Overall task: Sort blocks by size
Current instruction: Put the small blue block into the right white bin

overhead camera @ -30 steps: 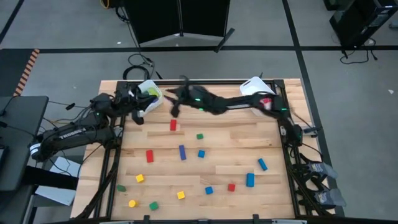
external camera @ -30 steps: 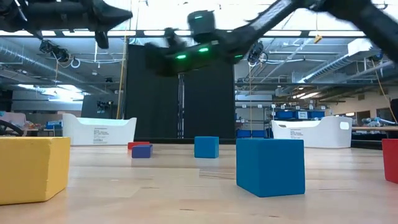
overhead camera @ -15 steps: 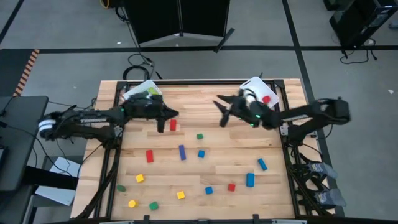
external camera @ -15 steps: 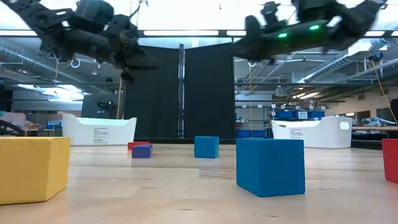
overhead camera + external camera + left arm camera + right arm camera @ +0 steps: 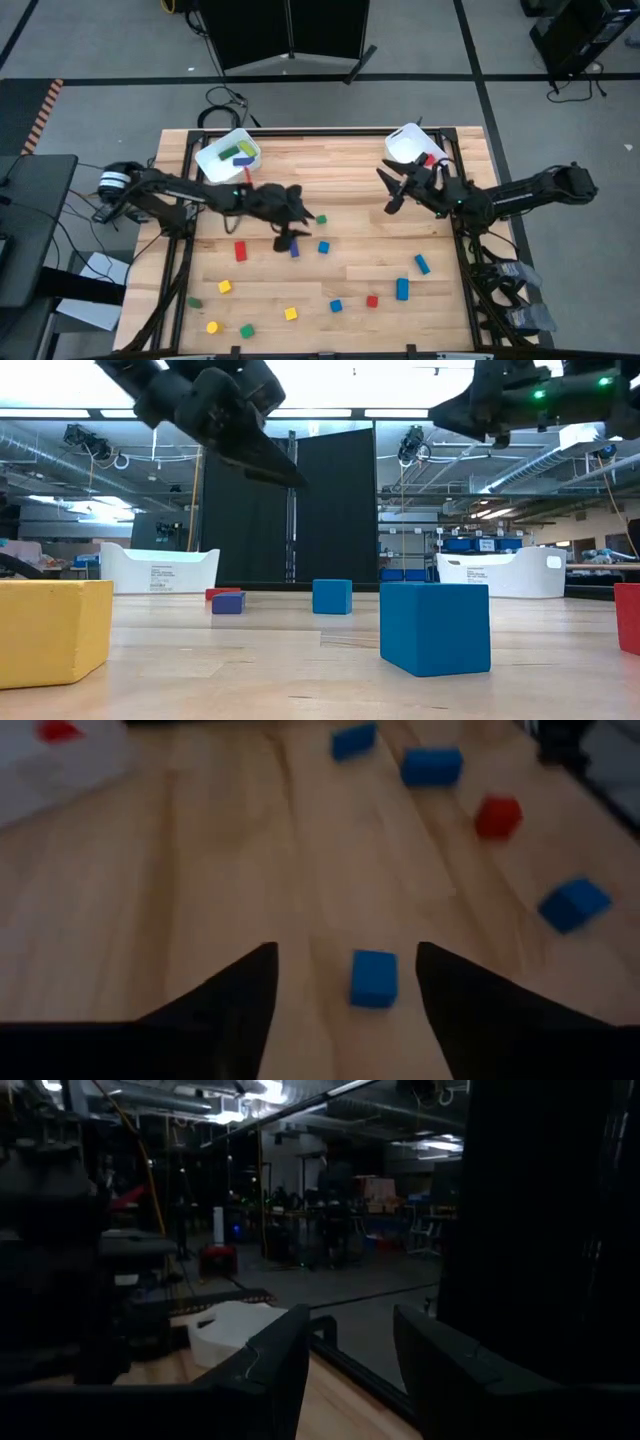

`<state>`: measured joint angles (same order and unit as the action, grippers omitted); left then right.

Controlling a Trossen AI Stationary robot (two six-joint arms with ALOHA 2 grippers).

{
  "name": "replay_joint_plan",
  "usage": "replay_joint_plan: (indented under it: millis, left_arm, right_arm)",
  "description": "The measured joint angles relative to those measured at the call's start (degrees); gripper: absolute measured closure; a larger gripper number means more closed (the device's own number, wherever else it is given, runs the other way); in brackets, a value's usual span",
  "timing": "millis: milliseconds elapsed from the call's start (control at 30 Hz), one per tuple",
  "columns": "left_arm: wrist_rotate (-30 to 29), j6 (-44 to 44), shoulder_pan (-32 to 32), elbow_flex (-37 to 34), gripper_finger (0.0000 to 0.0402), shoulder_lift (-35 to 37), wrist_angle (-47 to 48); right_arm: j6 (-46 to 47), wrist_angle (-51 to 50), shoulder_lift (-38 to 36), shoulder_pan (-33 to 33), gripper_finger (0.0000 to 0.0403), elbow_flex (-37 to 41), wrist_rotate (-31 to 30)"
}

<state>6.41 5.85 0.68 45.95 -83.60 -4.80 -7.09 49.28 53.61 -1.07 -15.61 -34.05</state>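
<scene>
Your left gripper (image 5: 345,975) is hanging over the middle of the table with its jaws spread and nothing between them, and a small blue block (image 5: 374,978) is lying on the wood framed between the two fingertips, so you are lining up on that piece. From above, the same gripper (image 5: 293,232) is sitting over the blue blocks near the table's centre; I cannot say for certain which of them it is, since the arm is covering part of that spot.

Your right gripper (image 5: 345,1355) is waiting near the right white bin (image 5: 404,146), raised off the table and pointing out towards the room, fingers parted and empty.

The left white bin (image 5: 215,160) is already holding a few longer bars, while the right one is showing a red piece. Most blocks are still lying scattered along the near half of the table (image 5: 380,235), well apart from both bins, so the sorting is looking far from finished.
</scene>
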Motion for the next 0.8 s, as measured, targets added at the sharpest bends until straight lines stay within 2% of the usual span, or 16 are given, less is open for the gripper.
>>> replay_joint_plan:
  millis: [133,333,800]
  left_arm:
    - [-2.47,1.85,2.67,3.61,0.0129,-5.61,2.81]
    - [-3.58,1.6,3.46,4.8,0.0129,-10.63,1.98]
    - [-0.55,0.04,4.23,4.72,0.0131,-20.12,-5.48]
  right_arm:
    - [0.28,-0.33,0.33,-2.08,0.0244,0.41,-1.03]
    - [0.71,-0.95,0.69,-5.46,0.0244,0.41,-3.61]
    - [-0.16,-0.39,0.72,-8.69,0.0244,0.39,-7.5]
